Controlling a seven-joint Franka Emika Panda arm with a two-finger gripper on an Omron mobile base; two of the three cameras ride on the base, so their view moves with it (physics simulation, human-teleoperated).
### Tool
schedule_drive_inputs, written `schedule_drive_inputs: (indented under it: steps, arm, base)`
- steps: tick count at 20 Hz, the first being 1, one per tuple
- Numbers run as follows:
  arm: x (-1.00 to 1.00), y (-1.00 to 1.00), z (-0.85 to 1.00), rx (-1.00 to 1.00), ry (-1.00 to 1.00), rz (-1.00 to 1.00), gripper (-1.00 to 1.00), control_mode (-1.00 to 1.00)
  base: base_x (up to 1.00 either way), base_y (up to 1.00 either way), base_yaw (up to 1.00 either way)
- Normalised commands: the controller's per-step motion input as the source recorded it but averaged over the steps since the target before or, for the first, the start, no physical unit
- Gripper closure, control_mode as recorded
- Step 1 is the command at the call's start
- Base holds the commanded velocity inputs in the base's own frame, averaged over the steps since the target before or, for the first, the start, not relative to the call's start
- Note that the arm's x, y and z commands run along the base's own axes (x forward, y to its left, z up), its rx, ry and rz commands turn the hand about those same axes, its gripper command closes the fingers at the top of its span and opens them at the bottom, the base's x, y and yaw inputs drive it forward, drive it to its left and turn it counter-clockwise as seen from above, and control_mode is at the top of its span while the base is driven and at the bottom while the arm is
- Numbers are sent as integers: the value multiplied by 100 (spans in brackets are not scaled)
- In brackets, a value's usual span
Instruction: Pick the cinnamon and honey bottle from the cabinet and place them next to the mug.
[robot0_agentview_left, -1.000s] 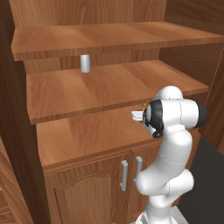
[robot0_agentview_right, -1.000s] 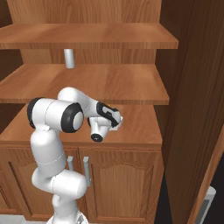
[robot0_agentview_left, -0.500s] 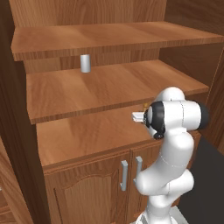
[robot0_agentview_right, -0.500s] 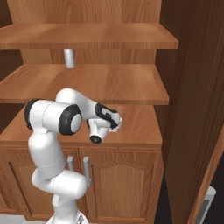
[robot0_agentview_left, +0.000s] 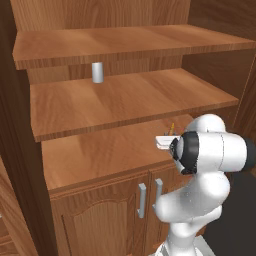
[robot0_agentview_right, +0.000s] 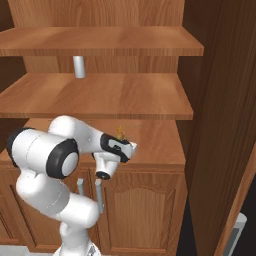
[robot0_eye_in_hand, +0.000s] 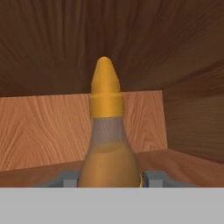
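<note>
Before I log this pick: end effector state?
End effector: closed on the honey bottle, a finger at each side.

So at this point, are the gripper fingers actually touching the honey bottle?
Touching, it seems. In the hand view both fingers sit flush against the sides of the honey bottle, with no gap showing on either side.

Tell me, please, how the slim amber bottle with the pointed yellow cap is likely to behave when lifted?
The slim amber honey bottle looks rigid and smooth, so it may slip. It is tall and narrow, so probably tips easily. The gripper fingers flank its wider body, which should help.
</note>
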Motion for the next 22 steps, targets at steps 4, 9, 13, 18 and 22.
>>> schedule_drive_inputs:
  steps: [4, 9, 13, 18, 22]
  arm:
    - [-66, -14, 41, 0, -4, 0, 100, -100]
    - [-64, -32, 68, 0, 0, 2, 100, -100]
    - [-47, -28, 64, 0, 3, 4, 100, -100]
    - [-39, -7, 46, 0, 10, 4, 100, -100]
    - [-27, 0, 19, 0, 14, 4, 100, -100]
  base:
    - [0, 0, 0]
    - [0, 0, 0]
    - [0, 0, 0]
    - [0, 0, 0]
    - [0, 0, 0]
